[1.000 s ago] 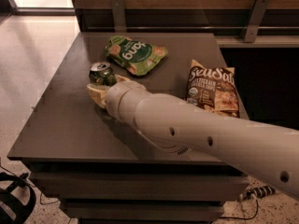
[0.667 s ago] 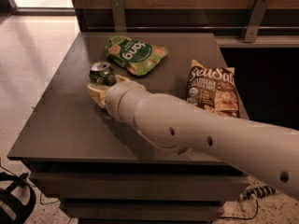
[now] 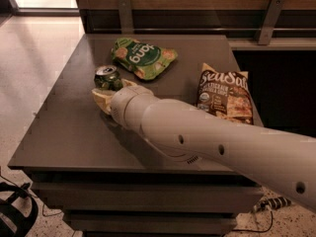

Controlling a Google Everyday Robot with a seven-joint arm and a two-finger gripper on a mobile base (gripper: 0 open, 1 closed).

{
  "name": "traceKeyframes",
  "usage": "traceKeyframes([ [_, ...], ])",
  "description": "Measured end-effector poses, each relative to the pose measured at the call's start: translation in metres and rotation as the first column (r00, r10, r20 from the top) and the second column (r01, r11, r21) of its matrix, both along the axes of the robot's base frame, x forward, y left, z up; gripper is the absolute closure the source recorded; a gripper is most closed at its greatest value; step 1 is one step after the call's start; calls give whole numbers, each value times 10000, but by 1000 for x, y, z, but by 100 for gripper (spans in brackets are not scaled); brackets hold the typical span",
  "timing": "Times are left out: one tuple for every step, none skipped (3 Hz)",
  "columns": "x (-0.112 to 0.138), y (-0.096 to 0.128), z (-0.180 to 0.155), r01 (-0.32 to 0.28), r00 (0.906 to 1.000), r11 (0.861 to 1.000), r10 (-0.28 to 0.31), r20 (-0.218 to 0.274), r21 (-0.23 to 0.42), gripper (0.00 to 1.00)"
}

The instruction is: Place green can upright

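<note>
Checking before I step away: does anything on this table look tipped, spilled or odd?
Nothing stands out. The green can stands upright, silver top up, right at the gripper. The green snack bag and the brown chip bag lie flat on the table, with no spill visible.

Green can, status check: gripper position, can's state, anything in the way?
Status: gripper down at the green can. Can looks upright, silver top up. Close behind it, green snack bag; chip bag well clear.
</note>
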State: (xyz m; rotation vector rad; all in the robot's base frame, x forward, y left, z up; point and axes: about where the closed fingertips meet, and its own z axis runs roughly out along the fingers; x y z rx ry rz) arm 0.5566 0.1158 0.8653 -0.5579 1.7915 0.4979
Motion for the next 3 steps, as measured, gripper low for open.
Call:
traceKeyframes([
  [-1, 1, 2, -16, 10000, 10000, 16, 40, -14, 14],
  [-2, 2, 4, -32, 10000, 10000, 33, 81, -28, 0],
  [-2, 2, 4, -33, 10000, 10000, 33, 82, -28, 0],
])
